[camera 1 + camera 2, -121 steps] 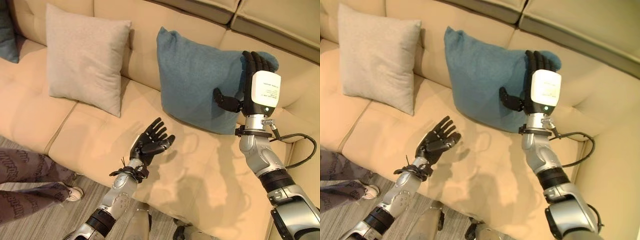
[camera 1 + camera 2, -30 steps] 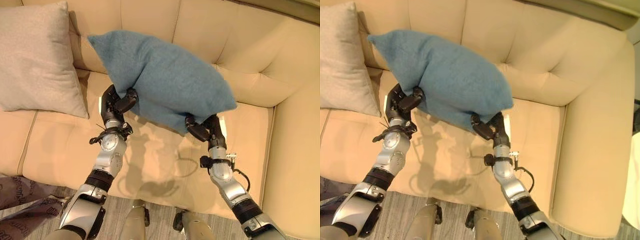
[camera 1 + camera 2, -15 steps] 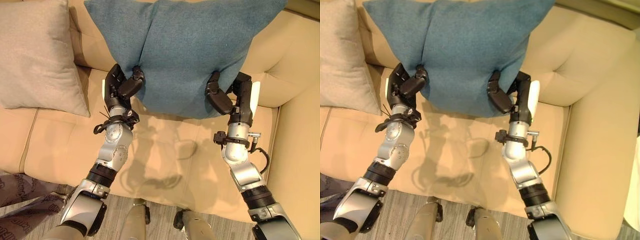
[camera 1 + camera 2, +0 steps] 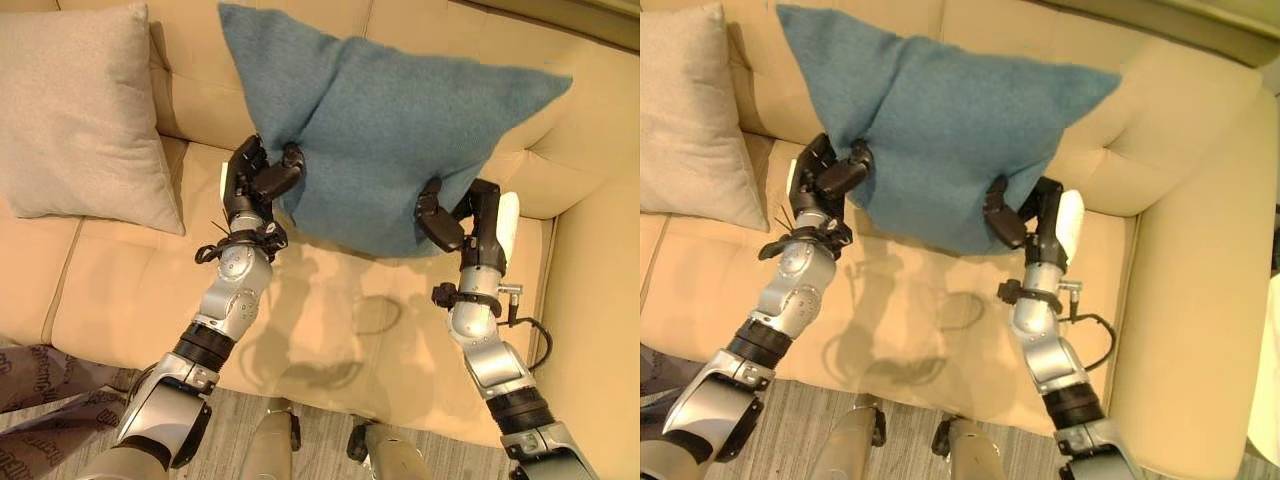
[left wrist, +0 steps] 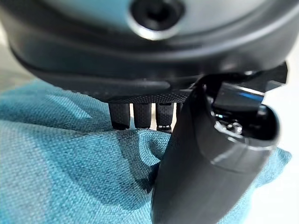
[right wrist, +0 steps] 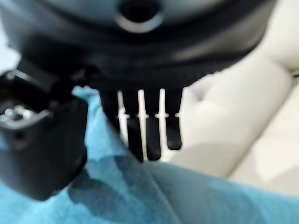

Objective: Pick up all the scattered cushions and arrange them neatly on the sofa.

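A blue cushion (image 4: 390, 120) hangs in the air in front of the beige sofa's backrest, its top tipped toward the right armrest. My left hand (image 4: 255, 180) pinches its lower left edge between thumb and fingers; the left wrist view shows blue cloth (image 5: 70, 163) bunched under the thumb (image 5: 205, 177). My right hand (image 4: 470, 215) pinches the lower right edge, with its fingers (image 6: 145, 121) behind the cloth (image 6: 140, 196). A light grey cushion (image 4: 85, 110) leans upright against the backrest at the left.
The sofa seat (image 4: 340, 320) lies bare below the held cushion, and the right armrest (image 4: 600, 300) rises close by my right arm. A person's patterned trouser leg (image 4: 40, 390) shows on the floor at the lower left.
The blue cushion has swung from upright and high to lower and tilted rightward. Both hands have kept their hold; the left one rose a little, the right one sank.
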`<state>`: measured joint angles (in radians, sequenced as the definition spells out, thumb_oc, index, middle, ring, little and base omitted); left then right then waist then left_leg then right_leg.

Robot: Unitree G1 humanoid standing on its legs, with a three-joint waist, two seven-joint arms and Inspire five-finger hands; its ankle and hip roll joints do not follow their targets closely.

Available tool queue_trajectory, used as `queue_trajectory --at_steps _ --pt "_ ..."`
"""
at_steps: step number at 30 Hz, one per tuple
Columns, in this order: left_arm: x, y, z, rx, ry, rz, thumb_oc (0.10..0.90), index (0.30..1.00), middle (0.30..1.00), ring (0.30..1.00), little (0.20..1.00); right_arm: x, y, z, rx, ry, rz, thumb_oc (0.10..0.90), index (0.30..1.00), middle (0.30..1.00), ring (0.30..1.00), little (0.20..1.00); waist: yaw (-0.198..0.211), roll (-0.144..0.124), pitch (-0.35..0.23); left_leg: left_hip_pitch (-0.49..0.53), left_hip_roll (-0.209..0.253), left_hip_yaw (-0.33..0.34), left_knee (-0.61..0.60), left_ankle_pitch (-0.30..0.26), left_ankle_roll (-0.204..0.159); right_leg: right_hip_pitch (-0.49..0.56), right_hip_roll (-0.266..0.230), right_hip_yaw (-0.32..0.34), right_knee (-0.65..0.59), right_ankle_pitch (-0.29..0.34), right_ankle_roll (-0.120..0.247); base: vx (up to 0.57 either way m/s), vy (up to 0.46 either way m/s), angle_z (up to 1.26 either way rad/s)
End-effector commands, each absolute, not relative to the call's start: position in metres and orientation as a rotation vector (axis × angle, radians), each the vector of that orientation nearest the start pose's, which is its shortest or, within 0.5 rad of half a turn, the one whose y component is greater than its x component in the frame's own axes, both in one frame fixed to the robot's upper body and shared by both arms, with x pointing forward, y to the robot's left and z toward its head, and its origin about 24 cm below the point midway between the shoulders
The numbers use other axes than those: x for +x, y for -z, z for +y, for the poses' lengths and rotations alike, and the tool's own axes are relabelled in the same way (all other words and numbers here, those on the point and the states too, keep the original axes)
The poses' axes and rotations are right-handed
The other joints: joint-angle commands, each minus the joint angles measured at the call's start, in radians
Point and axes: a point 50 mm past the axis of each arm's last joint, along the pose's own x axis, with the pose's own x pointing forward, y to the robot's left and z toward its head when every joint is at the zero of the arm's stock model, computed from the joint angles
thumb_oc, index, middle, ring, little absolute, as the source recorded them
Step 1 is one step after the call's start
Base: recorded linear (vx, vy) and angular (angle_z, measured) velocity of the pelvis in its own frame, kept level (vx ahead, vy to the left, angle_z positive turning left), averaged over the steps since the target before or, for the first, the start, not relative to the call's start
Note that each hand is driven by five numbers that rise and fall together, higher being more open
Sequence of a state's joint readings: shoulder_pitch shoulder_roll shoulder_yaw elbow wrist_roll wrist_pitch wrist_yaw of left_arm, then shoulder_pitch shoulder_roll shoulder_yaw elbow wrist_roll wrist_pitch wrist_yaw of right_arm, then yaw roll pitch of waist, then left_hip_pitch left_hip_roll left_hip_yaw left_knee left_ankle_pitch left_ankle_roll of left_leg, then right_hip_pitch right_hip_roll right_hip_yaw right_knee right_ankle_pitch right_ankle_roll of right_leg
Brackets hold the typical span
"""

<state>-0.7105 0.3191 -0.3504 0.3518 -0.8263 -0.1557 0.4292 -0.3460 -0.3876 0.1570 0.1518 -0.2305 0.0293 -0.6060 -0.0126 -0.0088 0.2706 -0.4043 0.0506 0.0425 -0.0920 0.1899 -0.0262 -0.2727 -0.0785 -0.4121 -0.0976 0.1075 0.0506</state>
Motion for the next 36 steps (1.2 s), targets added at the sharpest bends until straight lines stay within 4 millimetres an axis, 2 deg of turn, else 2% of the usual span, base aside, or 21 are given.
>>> queue_trajectory --at_steps 1,5,6,7,8,9,10,11,15,16,17,23,26,27,28,29,34,36 --pt "0.358 -0.252 0.081 -0.508 0.188 -0.53 0.4 0.3 0.3 0.3 0.3 0.308 -0.195 -0.224 -0.712 0.675 -0.672 0.4 0.3 0.3 0.3 0.3 0.0 -0.005 -0.114 0.063 0.002 0.027 0.005 -0.176 -0.042 0.043 -0.035 -0.028 0.014 -0.133 0.066 0.0 0.0 0.0" --pt "0.361 -0.251 0.063 -0.534 0.205 -0.492 0.4 0.3 0.3 0.3 0.3 0.325 -0.226 -0.226 -0.767 0.753 -0.727 0.4 0.3 0.3 0.3 0.3 0.001 0.003 -0.09 0.051 0.005 0.032 0.005 -0.168 -0.046 0.029 -0.037 -0.022 0.016 -0.127 0.066 -0.05 -0.006 -0.02" --pt "0.362 -0.252 0.063 -0.535 0.205 -0.495 0.4 0.3 0.3 0.3 0.3 0.325 -0.227 -0.226 -0.767 0.753 -0.73 0.4 0.3 0.3 0.3 0.3 0.001 0.004 -0.088 0.051 0.005 0.032 0.005 -0.168 -0.046 0.029 -0.037 -0.021 0.016 -0.126 0.066 -0.05 -0.005 -0.04" --pt "0.363 -0.257 0.057 -0.531 0.213 -0.498 0.4 0.3 0.3 0.3 0.3 0.334 -0.238 -0.217 -0.794 0.731 -0.757 0.4 0.3 0.3 0.3 0.3 0.001 0.007 -0.075 0.048 0.008 0.037 0.005 -0.165 -0.046 0.024 -0.037 -0.016 0.017 -0.122 0.067 -0.04 -0.003 -0.05" --pt "0.364 -0.256 0.054 -0.546 0.211 -0.489 0.4 0.3 0.3 0.3 0.3 0.337 -0.24 -0.214 -0.783 0.714 -0.759 0.4 0.3 0.3 0.3 0.3 0.001 0.009 -0.071 0.047 0.008 0.04 0.005 -0.163 -0.046 0.021 -0.036 -0.013 0.017 -0.12 0.067 0.04 -0.021 -0.04" --pt "0.365 -0.255 0.053 -0.549 0.211 -0.483 0.4 0.3 0.3 0.3 0.3 0.34 -0.238 -0.21 -0.786 0.694 -0.746 0.4 0.3 0.3 0.3 0.3 0.001 0.011 -0.076 0.056 0.012 0.033 0.005 -0.185 -0.051 0.029 -0.031 0.003 0.014 -0.138 0.072 0.0 0.0 0.0" --pt "0.365 -0.254 0.053 -0.542 0.205 -0.481 0.4 0.3 0.3 0.3 0.3 0.343 -0.238 -0.206 -0.782 0.674 -0.753 0.4 0.3 0.3 0.3 0.3 0.001 0.012 -0.067 0.049 0.011 0.047 0.005 -0.162 -0.046 0.016 -0.036 -0.008 0.019 -0.119 0.065 0.07 -0.019 0.0" --pt "0.367 -0.251 0.054 -0.536 0.186 -0.472 0.4 0.3 0.3 0.3 0.3 0.344 -0.239 -0.203 -0.773 0.662 -0.753 0.4 0.3 0.3 0.3 0.3 0.0 0.012 -0.073 0.057 0.015 0.039 0.005 -0.185 -0.052 0.024 -0.032 0.006 0.015 -0.136 0.07 0.0 0.0 0.0" --pt "0.375 -0.237 0.062 -0.543 0.116 -0.425 0.4 0.3 0.3 0.3 0.3 0.348 -0.228 -0.196 -0.751 0.615 -0.726 0.4 0.3 0.3 0.3 0.3 -0.003 0.013 -0.075 0.059 0.016 0.041 0.005 -0.186 -0.054 0.022 -0.03 0.01 0.015 -0.138 0.068 0.02 -0.007 0.0" --pt "0.381 -0.223 0.066 -0.544 0.054 -0.359 0.4 0.3 0.3 0.3 0.3 0.349 -0.22 -0.19 -0.669 0.595 -0.699 0.4 0.3 0.3 0.3 0.3 -0.007 0.015 -0.076 0.056 0.017 0.043 0.005 -0.184 -0.056 0.019 -0.031 0.011 0.016 -0.137 0.066 0.0 -0.004 -0.04" --pt "0.383 -0.223 0.067 -0.541 0.037 -0.353 0.4 0.3 0.3 0.3 0.3 0.351 -0.216 -0.188 -0.635 0.589 -0.674 0.4 0.3 0.3 0.3 0.3 -0.009 0.014 -0.075 0.052 0.016 0.043 0.005 -0.182 -0.057 0.017 -0.031 0.012 0.016 -0.138 0.066 0.0 -0.006 -0.04" --pt "0.382 -0.221 0.047 -0.533 0.085 -0.313 0.4 0.3 0.3 0.3 0.3 0.354 -0.207 -0.196 -0.616 0.651 -0.61 0.4 0.3 0.3 0.3 0.3 -0.027 0.017 -0.077 0.038 0.016 0.039 0.005 -0.181 -0.061 0.008 -0.029 0.006 0.015 -0.135 0.067 0.0 0.0 0.0" --pt "0.384 -0.215 0.047 -0.497 0.085 -0.294 0.4 0.3 0.3 0.3 0.3 0.355 -0.201 -0.195 -0.631 0.621 -0.588 0.4 0.3 0.3 0.3 0.3 -0.03 0.014 -0.076 0.035 0.017 0.04 0.005 -0.182 -0.059 0.0 -0.029 0.011 0.015 -0.132 0.069 0.0 0.0 0.0" --pt "0.385 -0.213 0.049 -0.479 0.078 -0.29 0.53 0.495 0.495 0.495 0.495 0.356 -0.198 -0.194 -0.633 0.607 -0.575 0.566 0.549 0.549 0.549 0.549 -0.031 0.014 -0.075 0.035 0.017 0.04 0.005 -0.182 -0.06 -0.001 -0.03 0.012 0.015 -0.132 0.069 0.0 0.0 0.0" --pt "0.387 -0.208 0.054 -0.466 0.051 -0.274 0.595 0.592 0.592 0.592 0.592 0.356 -0.195 -0.194 -0.639 0.594 -0.564 0.8 0.9 0.9 0.9 0.9 -0.031 0.014 -0.076 0.036 0.017 0.042 0.005 -0.181 -0.06 -0.002 -0.03 0.012 0.015 -0.131 0.068 0.0 0.0 0.0" --pt "0.389 -0.205 0.06 -0.477 0.026 -0.268 0.8 0.9 0.9 0.9 0.9 0.355 -0.193 -0.194 -0.65 0.586 -0.559 0.8 0.9 0.9 0.9 0.9 -0.032 0.015 -0.075 0.039 0.016 0.044 0.005 -0.183 -0.059 -0.001 -0.03 0.015 0.016 -0.132 0.067 0.0 0.0 0.0" --pt "0.391 -0.199 0.077 -0.486 -0.013 -0.256 0.8 0.9 0.9 0.9 0.9 0.351 -0.181 -0.198 -0.652 0.58 -0.52 0.8 0.9 0.9 0.9 0.9 -0.031 0.021 -0.08 0.048 0.015 0.049 0.005 -0.185 -0.058 0.004 -0.032 0.013 0.018 -0.133 0.066 0.0 0.001 -0.02" --pt "0.394 -0.194 0.105 -0.293 -0.07 -0.272 0.8 0.9 0.9 0.9 0.9 0.344 -0.166 -0.209 -0.681 0.566 -0.476 0.8 0.9 0.9 0.9 0.9 -0.026 0.03 -0.089 0.065 0.014 0.052 0.005 -0.191 -0.054 0.021 -0.033 0.011 0.019 -0.139 0.065 0.03 -0.015 -0.01"
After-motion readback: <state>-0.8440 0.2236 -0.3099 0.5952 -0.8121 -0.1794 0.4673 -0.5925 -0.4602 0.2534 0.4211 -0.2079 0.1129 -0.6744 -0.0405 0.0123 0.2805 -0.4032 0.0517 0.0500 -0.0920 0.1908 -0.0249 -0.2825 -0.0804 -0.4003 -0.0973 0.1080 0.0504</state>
